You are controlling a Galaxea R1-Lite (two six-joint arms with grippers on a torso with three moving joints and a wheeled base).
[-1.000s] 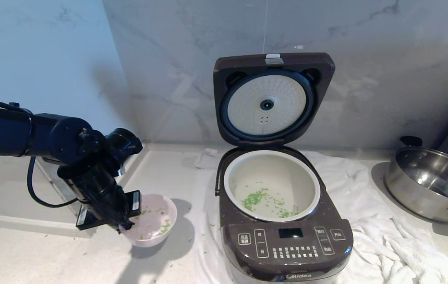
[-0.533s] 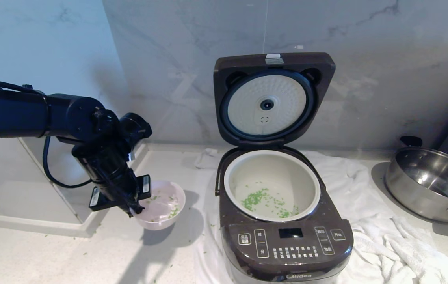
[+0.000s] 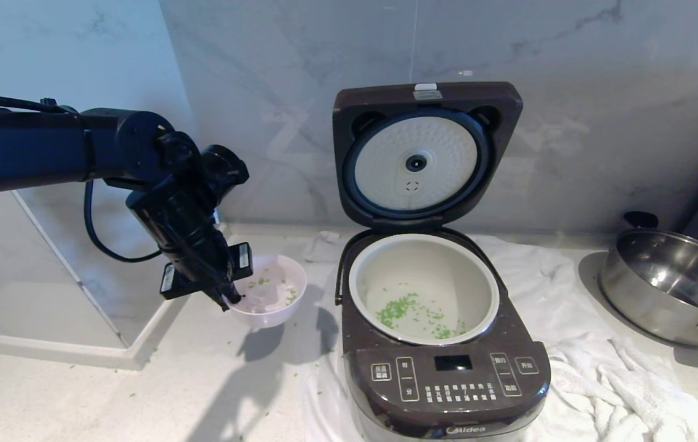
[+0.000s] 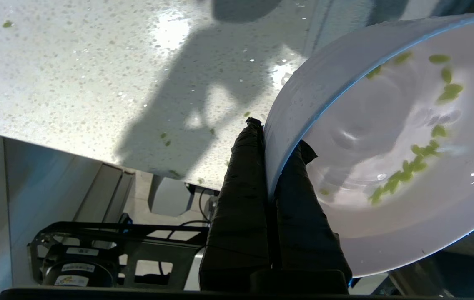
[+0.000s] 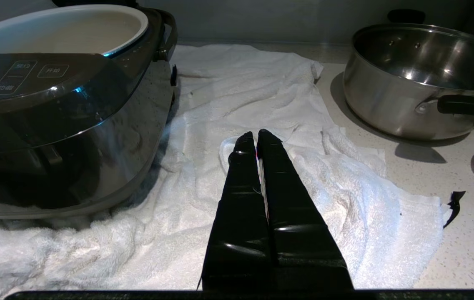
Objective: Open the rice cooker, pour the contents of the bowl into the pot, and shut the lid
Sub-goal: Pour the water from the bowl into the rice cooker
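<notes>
The rice cooker (image 3: 447,380) stands open on a white towel, its lid (image 3: 425,153) upright against the wall with the white dimpled plate facing me. Green contents (image 3: 395,310) lie scattered on the floor of the cream pot (image 3: 423,288). Left of the cooker, the pale pink bowl (image 3: 269,294) hangs above the counter, a few green bits (image 4: 403,171) stuck inside. My left gripper (image 3: 229,301) is shut on the bowl's near rim (image 4: 287,137), one finger inside and one outside. My right gripper (image 5: 257,139) is shut and empty, low over the towel to the cooker's right.
A shiny steel pan (image 3: 668,282) with black handles sits at the right by the wall. The crumpled white towel (image 5: 345,196) spreads from under the cooker toward the pan. Loose green bits (image 4: 166,139) dot the counter. A raised ledge (image 3: 140,344) borders the counter at the left.
My left arm has lifted the bowl off the counter and carried it up and to the right, closer to the cooker. The right arm has stayed still.
</notes>
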